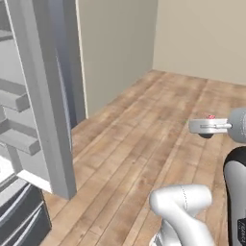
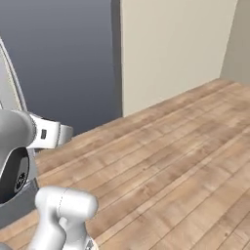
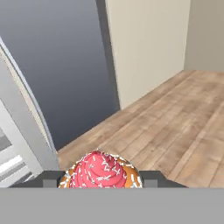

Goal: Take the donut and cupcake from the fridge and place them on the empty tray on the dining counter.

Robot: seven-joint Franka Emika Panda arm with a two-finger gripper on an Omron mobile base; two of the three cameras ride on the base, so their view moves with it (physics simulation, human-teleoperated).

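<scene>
The cupcake (image 3: pixel 100 171), with pink-red frosting, white sprinkles and a brown base, sits between my dark fingertips (image 3: pixel 151 178) in the hand view. My gripper (image 3: pixel 100 181) is shut on it. In the left base view the gripper (image 1: pixel 207 126) hangs over the wooden floor at the right, a speck of the pink cupcake (image 1: pixel 210 117) showing above the hand. The fridge (image 1: pixel 43 96) stands open at the left, with white door shelves (image 1: pixel 19 139) and dark bottom drawers (image 1: pixel 21 216). Its grey side (image 3: pixel 57 65) faces the hand. The donut, tray and dining counter are out of view.
A beige wall (image 1: pixel 115 48) runs behind the fridge to a corner at the back. Bare wooden floor (image 1: pixel 144 144) stretches ahead and to the right. The open fridge door (image 2: pixel 10 73) curves close beside the arm on the left.
</scene>
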